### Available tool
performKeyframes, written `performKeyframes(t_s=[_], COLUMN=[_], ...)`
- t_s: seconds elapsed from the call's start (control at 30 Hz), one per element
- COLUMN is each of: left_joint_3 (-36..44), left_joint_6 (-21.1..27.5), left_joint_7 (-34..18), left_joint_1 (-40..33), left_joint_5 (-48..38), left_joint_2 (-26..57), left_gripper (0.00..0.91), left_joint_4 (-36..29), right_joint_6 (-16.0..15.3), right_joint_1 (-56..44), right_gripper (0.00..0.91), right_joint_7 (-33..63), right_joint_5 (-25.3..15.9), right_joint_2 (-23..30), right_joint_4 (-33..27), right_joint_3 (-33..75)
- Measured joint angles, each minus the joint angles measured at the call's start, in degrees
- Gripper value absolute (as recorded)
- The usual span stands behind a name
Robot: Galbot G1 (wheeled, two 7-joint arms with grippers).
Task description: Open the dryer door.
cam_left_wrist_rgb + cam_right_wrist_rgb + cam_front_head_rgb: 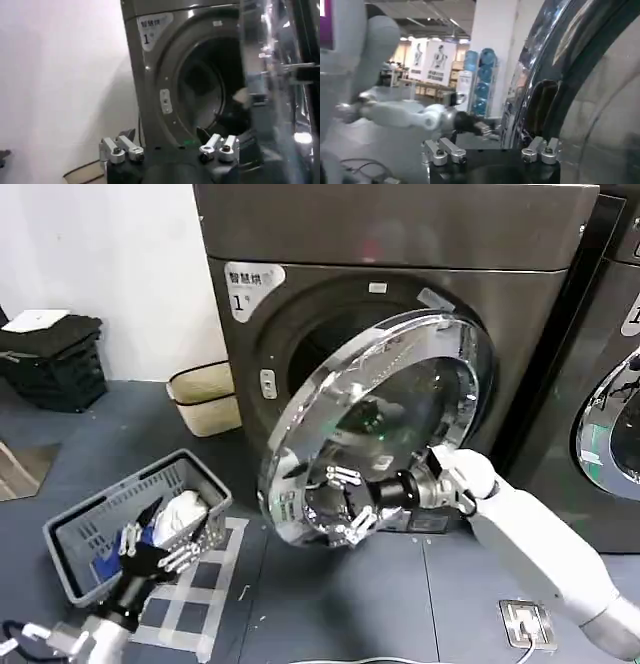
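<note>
Right gripper open at round, shiny chrome-rimmed dryer door.

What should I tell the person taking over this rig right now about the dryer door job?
Right gripper: open, fingers spread at the lower chrome rim of the dryer door; not clamped on it as far as the head view shows.
Left gripper: open, holding nothing, moving low over the grey basket on the robot's left.
Door: already swung partway out from the machine, drum opening exposed behind it.
Done: door unlatched and partly open.
Left: probably push or pull it wider with the right arm, then back the arm away.
</note>
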Motion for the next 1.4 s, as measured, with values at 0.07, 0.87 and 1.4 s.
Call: performKeyframes(t_s=[0.07,0.87,1.4], left_joint_3=[0.7,14.4,33.3], left_joint_6=[0.1,1.3,0.2], left_joint_7=[0.2,6.1,7.1], left_joint_1=[-1.8,-21.7,-30.8], left_joint_5=[-0.7,-8.1,-7.8], left_joint_2=[1.6,12.0,11.1], left_gripper=[0.907,0.907,0.907], left_joint_4=[1.2,12.3,13.5], right_joint_6=[0.0,1.8,3.2], right_joint_1=[-0.5,-29.1,-70.2], right_gripper=[0.907,0.907,0.907], right_joint_7=[-0.1,-0.3,1.1], right_joint_5=[0.1,3.0,6.5], right_joint_2=[-1.1,-18.2,-13.8], right_joint_4=[0.9,10.7,21.3], right_joint_3=[0.6,31.6,75.6])
